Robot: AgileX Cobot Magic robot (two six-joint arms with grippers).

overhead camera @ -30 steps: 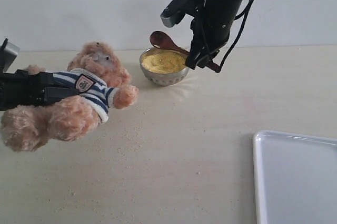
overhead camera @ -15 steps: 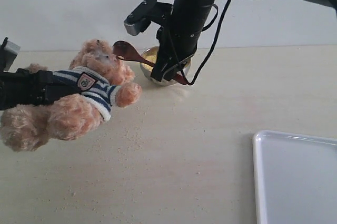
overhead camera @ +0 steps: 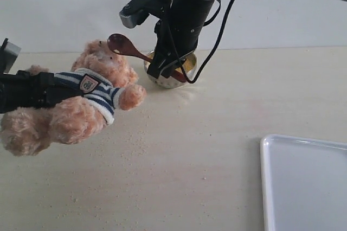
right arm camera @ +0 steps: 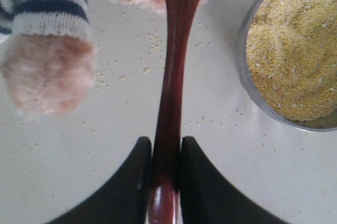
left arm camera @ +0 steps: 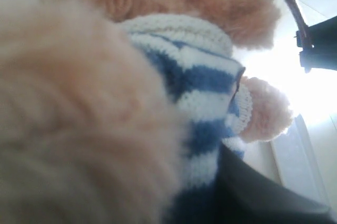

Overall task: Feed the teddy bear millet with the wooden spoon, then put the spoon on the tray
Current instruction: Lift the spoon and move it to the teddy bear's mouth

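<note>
**Exterior view: spoon is up at the bear's face, and grains could fall**

The right gripper (overhead camera: 162, 69) is pinching the wooden spoon (overhead camera: 126, 47) near the far end of its thin handle. The jaws are closed tight on it, one on each side. The round end of the spoon is right by the head of the teddy bear (overhead camera: 81, 101). I cannot tell if it touches the fur or if any grains are in it.

The left gripper (overhead camera: 51, 92) is clamped around the bear's middle and holds it leaning toward the spoon. The millet (right arm camera: 295, 56) sits in the metal bowl (overhead camera: 168, 82), just under the right arm. The tray (overhead camera: 303, 182) is well apart, at the near right corner of the table (overhead camera: 206, 133).

Some things could go wrong, I think:

- The handle is thin and shiny, so the spoon could twist in the jaws and tip its grains out.
- Stray grains (overhead camera: 135, 144) already lie on the table, so more mess is easy.
- The bear is soft, so a hard push from the spoon could bend it or slide it in the left jaws.
- The arm hangs close over the bowl, so a low move could knock it over.
- The trip to the tray is long, so the spoon might slip on the way.
</note>
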